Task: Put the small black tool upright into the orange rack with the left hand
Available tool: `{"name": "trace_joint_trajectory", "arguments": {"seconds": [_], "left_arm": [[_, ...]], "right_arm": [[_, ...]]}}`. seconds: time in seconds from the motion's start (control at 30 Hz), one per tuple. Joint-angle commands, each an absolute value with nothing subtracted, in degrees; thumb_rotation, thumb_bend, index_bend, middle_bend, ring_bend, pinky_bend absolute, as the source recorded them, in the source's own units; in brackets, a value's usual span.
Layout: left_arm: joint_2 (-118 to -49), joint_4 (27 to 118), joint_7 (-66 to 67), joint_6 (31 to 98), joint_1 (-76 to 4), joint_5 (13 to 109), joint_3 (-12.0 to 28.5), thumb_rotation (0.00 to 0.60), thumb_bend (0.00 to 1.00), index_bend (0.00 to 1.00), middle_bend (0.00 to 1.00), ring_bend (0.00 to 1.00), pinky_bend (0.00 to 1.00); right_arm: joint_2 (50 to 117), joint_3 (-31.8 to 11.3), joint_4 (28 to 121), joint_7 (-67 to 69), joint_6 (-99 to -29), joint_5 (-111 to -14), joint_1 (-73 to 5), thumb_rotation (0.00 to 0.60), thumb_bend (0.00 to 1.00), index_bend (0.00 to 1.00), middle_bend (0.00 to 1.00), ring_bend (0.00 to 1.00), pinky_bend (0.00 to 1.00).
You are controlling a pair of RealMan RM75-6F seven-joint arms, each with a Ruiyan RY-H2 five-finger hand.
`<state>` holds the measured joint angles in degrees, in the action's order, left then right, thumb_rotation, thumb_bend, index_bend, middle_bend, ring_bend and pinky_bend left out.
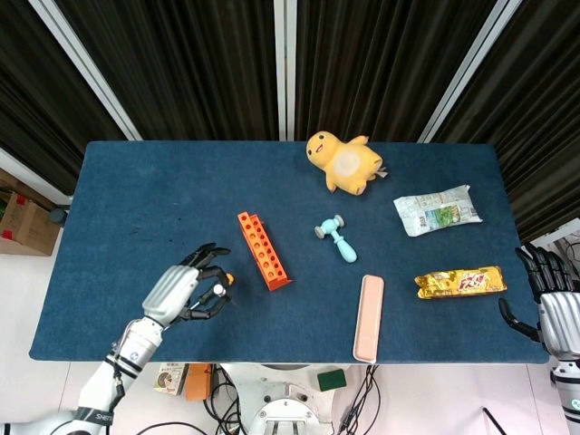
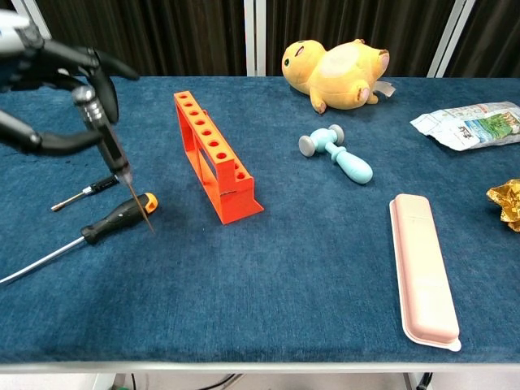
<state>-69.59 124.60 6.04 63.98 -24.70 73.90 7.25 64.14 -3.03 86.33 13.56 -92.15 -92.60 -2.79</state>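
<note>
We see a blue table (image 2: pixel 268 309) with dark curtains behind it. Close to us on the right lies a long pink case (image 2: pixel 424 268). On the left lie a big screwdriver (image 2: pixel 89 234) with a black and orange handle, and a little one (image 2: pixel 84 192) just past it.

Above them hangs the left hand (image 1: pixel 181 292). It is lifted off the table and pinches the small black tool (image 2: pixel 114 156) by its top end. The tool's thin tip points down, leaning a bit. It hangs to the left of the orange rack (image 2: pixel 214 157), not touching it.

We think the pick-up is done and the carry is the step in hand. Next, the hand should go right, over one of the round holes on top of the rack, hold the tool straight, and lower the tip in.

Farther back are a light blue toy hammer (image 2: pixel 336 155), a snack bag (image 2: pixel 470 124) and a yellow plush duck (image 2: pixel 335 71).

The right hand (image 1: pixel 554 308) waits off the table edge, fingers apart, holding nothing.
</note>
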Motion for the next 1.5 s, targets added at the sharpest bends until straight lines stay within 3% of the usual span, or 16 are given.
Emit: {"name": "trace_joint_trajectory", "arguments": {"seconds": [0.03,0.23,0.63,0.97,1.5], "left_arm": [[-65.8,126.6,0.8,62.3,-26.2,74.3,10.3,0.600,0.34,0.57,0.14,0.00,0.15],[-66.4,126.9,1.4,61.4,-29.5,71.8,13.5,0.600,0.34,0.57,0.15,0.00,0.15],[-67.3,126.7,7.7,61.3,-38.4,56.6,21.5,0.600,0.34,0.57,0.14,0.00,0.15],[-71.0,121.4,9.4,60.7,-44.5,47.6,23.1,0.600,0.34,0.57,0.14,0.00,0.15],[-71.7,116.5,9.0,61.0,-46.7,44.7,22.2,0.600,0.34,0.58,0.14,0.00,0.15]], "right_arm": [[64.2,-3.0,86.3,13.5,-92.2,-92.6,-2.8,0.600,0.38,0.00,0.00,0.00,0.00],[64.2,-3.2,86.3,13.7,-92.6,-92.5,-2.7,0.600,0.38,0.00,0.00,0.00,0.00],[63.7,-3.5,86.1,15.3,-92.9,-92.2,-2.6,0.600,0.38,0.00,0.00,0.00,0.00],[63.6,-3.5,86.1,15.3,-93.0,-92.2,-2.5,0.600,0.38,0.00,0.00,0.00,0.00],[63.5,-3.5,86.1,15.4,-93.4,-92.3,-2.3,0.600,0.38,0.00,0.00,0.00,0.00]]}}
